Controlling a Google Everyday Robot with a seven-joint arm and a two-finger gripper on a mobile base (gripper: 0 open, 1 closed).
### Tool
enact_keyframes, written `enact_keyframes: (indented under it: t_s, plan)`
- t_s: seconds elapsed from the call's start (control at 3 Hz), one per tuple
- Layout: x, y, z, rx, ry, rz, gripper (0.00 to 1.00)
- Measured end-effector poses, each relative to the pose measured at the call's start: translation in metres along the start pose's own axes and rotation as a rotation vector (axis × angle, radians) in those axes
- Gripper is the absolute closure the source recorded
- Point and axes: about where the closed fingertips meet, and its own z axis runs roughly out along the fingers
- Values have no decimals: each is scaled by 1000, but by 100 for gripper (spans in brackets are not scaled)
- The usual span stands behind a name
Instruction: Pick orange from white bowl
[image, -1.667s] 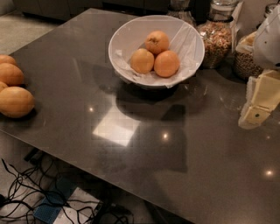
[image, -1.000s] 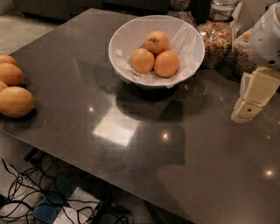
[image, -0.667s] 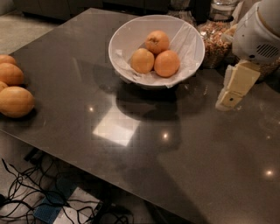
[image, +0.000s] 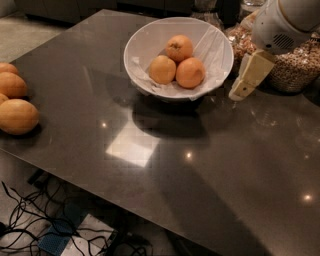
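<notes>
The white bowl (image: 145, 37), lined with crumpled white paper, stands at the back middle of the dark table. It holds three oranges. The orange (image: 190, 72), the deepest reddish one, lies at the front right of the bowl. A paler one (image: 162, 69) lies to its left and one with a dark stem dimple (image: 179, 47) lies behind. My gripper (image: 239, 92), cream-coloured under a white wrist, hangs just right of the bowl's rim, well above the table. It touches nothing.
Several loose oranges (image: 17, 116) lie at the table's left edge. Glass jars of nuts and grains (image: 295, 67) stand at the back right, behind my arm. Cables (image: 30, 220) lie on the floor below the table's front edge.
My gripper has moved left from the table's right edge to just beside the bowl's right rim. The bowl and oranges have not moved.
</notes>
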Motion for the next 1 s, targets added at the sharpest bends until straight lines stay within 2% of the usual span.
enact_keyframes:
  t_s: [0.33,0.67,1.0]
  plan:
    - [0,0,0,0,0,0,0]
    - [-3,-8,7,22,-28,8,0]
    - [-5,-30,25,78,-53,27,0]
